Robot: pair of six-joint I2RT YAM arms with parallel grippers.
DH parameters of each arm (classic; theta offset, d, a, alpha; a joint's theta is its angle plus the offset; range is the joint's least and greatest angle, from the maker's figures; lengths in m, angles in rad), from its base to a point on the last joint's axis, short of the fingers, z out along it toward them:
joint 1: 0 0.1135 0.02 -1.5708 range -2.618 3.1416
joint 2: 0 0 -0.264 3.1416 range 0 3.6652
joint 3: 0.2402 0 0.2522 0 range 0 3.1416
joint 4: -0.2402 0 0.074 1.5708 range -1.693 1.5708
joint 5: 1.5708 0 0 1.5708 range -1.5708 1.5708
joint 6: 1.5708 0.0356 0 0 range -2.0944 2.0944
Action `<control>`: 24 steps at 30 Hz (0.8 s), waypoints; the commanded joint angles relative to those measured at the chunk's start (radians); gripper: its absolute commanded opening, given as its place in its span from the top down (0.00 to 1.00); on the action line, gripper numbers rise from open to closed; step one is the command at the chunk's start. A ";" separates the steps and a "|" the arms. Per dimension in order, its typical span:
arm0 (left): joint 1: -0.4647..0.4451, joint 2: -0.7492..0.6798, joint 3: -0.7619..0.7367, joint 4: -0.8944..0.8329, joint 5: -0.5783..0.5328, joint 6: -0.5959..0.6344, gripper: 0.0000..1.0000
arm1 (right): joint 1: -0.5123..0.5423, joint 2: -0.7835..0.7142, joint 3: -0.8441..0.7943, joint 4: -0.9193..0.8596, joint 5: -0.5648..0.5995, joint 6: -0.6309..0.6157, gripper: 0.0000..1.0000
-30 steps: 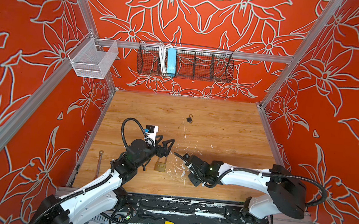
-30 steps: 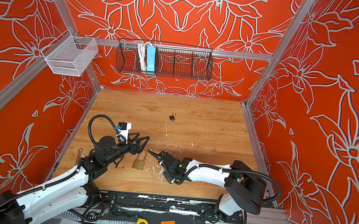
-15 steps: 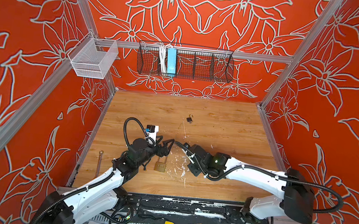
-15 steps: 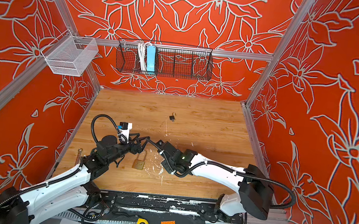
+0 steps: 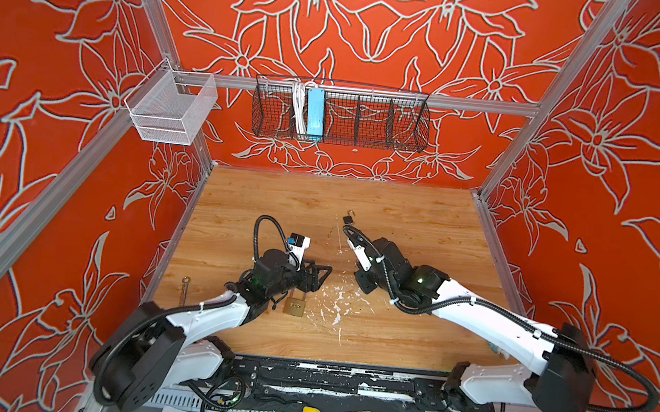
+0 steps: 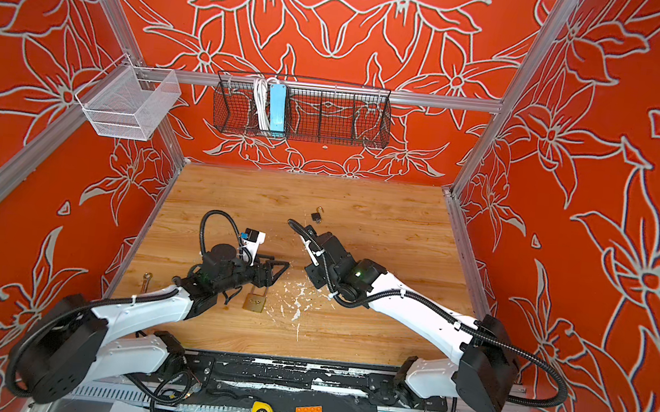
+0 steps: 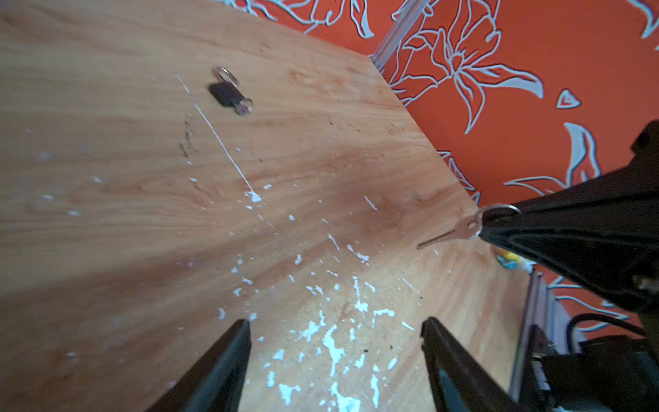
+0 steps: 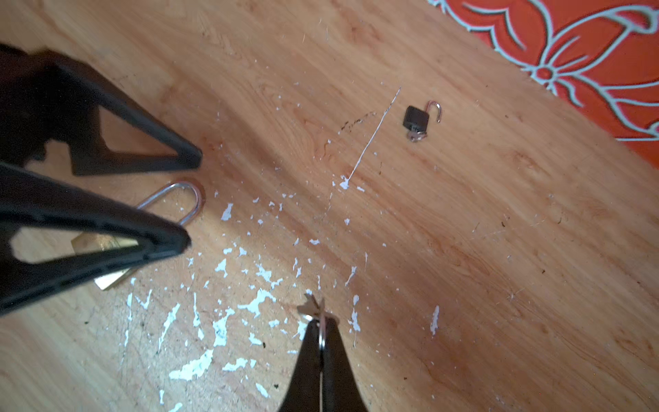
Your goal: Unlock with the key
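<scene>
**Key in hand, padlock not yet steadied**
The right gripper (image 8: pixel 321 331) is clenched on the key (image 8: pixel 312 308) at its ring end, apart from the brass padlock (image 5: pixel 294 307). The padlock lies flat on the table (image 5: pixel 401 231), close by the left gripper (image 7: pixel 335 323), whose fingers are spread and hold nothing. Next, I judge, the left must reach toward the right gripper and its key, leaving the padlock on the table.

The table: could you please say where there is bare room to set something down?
Bare: the strip between the small black padlock and the back wall, and the far right corner. Crowded: near middle, around the brass padlock, left gripper and right gripper with the key.
</scene>
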 commanded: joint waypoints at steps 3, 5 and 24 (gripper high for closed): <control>0.006 0.135 0.100 0.104 0.124 -0.333 0.23 | -0.004 -0.060 -0.153 0.237 0.065 -0.009 1.00; 0.006 0.157 0.110 0.085 0.059 -0.495 0.22 | -0.004 -0.069 -0.167 0.248 0.058 0.000 1.00; -0.231 0.349 0.078 0.397 -0.179 -1.415 0.22 | -0.004 -0.130 -0.271 0.387 0.011 -0.003 1.00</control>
